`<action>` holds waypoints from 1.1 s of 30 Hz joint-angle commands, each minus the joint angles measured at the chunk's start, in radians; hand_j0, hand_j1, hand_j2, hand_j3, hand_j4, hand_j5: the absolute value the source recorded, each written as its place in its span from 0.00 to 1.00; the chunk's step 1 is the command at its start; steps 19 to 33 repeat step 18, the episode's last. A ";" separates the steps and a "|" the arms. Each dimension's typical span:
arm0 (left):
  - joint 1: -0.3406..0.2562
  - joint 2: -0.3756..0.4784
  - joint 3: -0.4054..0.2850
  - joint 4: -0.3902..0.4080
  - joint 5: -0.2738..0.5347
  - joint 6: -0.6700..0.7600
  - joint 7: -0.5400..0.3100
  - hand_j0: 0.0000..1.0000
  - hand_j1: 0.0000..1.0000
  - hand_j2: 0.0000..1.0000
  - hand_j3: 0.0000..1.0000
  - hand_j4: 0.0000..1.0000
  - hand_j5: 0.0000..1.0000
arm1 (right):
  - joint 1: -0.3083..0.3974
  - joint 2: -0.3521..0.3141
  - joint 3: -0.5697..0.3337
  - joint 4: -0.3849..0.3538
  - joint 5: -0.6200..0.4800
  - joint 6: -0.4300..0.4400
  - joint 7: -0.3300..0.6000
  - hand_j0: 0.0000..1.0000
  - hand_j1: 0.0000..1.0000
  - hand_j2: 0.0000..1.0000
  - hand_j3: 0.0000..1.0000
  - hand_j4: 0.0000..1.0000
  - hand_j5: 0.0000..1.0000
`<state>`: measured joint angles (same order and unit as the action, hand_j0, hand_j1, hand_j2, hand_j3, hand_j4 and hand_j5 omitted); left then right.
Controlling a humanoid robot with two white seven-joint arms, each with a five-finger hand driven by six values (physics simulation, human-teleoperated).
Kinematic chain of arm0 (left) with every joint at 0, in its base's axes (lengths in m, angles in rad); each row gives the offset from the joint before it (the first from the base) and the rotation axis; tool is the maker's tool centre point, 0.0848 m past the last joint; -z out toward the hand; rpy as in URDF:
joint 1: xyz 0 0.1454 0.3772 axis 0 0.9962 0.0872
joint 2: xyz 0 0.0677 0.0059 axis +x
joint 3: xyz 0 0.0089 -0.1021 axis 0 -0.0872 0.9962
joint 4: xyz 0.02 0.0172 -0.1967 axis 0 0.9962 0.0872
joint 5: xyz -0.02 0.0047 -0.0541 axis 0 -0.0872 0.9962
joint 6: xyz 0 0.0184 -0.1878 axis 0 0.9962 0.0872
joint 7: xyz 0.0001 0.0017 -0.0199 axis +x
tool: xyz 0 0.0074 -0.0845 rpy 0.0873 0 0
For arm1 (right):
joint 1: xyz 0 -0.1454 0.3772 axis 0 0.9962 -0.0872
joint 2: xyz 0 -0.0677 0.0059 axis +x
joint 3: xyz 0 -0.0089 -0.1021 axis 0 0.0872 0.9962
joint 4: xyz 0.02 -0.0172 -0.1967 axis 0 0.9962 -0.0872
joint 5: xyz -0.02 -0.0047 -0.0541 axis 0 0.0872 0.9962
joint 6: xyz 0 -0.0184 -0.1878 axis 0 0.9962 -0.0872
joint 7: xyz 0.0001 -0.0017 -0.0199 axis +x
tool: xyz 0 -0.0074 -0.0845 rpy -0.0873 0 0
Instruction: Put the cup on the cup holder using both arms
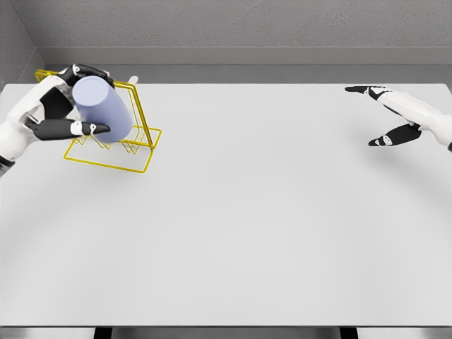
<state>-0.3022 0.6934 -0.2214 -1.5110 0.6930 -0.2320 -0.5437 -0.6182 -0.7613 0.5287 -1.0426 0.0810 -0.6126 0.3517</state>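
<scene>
A pale lavender cup lies tilted in my left hand, whose fingers curl over its top and under its side. The cup hangs right over the yellow wire cup holder, which stands at the table's far left. I cannot tell whether the cup touches the wires. My right hand hovers at the far right of the table with its fingers spread wide, holding nothing and far from the cup.
The white table stretches across the view under a grey back wall. The holder's base frame reaches out to the right of the cup.
</scene>
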 commanded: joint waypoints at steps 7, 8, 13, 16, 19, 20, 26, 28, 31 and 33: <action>0.000 0.011 0.001 -0.011 0.002 -0.009 -0.001 1.00 1.00 1.00 1.00 1.00 1.00 | 0.000 -0.003 -0.003 -0.001 -0.007 0.002 0.000 1.00 1.00 1.00 1.00 1.00 1.00; 0.000 0.011 0.001 -0.011 0.002 -0.009 -0.001 1.00 1.00 1.00 1.00 1.00 1.00 | 0.000 -0.003 -0.003 -0.001 -0.007 0.002 0.000 1.00 1.00 1.00 1.00 1.00 1.00; 0.023 0.051 -0.001 -0.061 0.000 -0.110 -0.056 1.00 1.00 1.00 1.00 1.00 1.00 | 0.000 -0.003 -0.003 -0.001 -0.007 0.002 0.000 1.00 1.00 1.00 1.00 1.00 1.00; 0.083 0.109 -0.009 -0.167 -0.065 -0.256 -0.067 1.00 1.00 1.00 1.00 1.00 1.00 | 0.000 -0.003 -0.003 -0.001 -0.007 0.002 0.000 1.00 1.00 1.00 1.00 1.00 1.00; 0.104 0.114 -0.015 -0.196 -0.116 -0.294 -0.067 1.00 1.00 1.00 1.00 1.00 1.00 | 0.000 -0.003 -0.003 -0.001 -0.007 0.002 0.000 1.00 1.00 1.00 1.00 1.00 1.00; 0.104 0.114 -0.015 -0.196 -0.116 -0.294 -0.067 1.00 1.00 1.00 1.00 1.00 1.00 | 0.000 -0.003 -0.003 -0.001 -0.007 0.002 0.000 1.00 1.00 1.00 1.00 1.00 1.00; 0.104 0.114 -0.015 -0.196 -0.116 -0.294 -0.067 1.00 1.00 1.00 1.00 1.00 1.00 | 0.000 -0.003 -0.003 -0.001 -0.007 0.002 0.000 1.00 1.00 1.00 1.00 1.00 1.00; 0.104 0.114 -0.015 -0.196 -0.116 -0.294 -0.067 1.00 1.00 1.00 1.00 1.00 1.00 | 0.000 -0.003 -0.003 -0.001 -0.007 0.002 0.000 1.00 1.00 1.00 1.00 1.00 1.00; 0.104 0.114 -0.015 -0.196 -0.116 -0.294 -0.067 1.00 1.00 1.00 1.00 1.00 1.00 | 0.000 -0.003 -0.003 -0.001 -0.007 0.002 0.000 1.00 1.00 1.00 1.00 1.00 1.00; 0.104 0.114 -0.015 -0.196 -0.116 -0.294 -0.067 1.00 1.00 1.00 1.00 1.00 1.00 | 0.000 -0.003 -0.003 -0.001 -0.007 0.002 0.000 1.00 1.00 1.00 1.00 1.00 1.00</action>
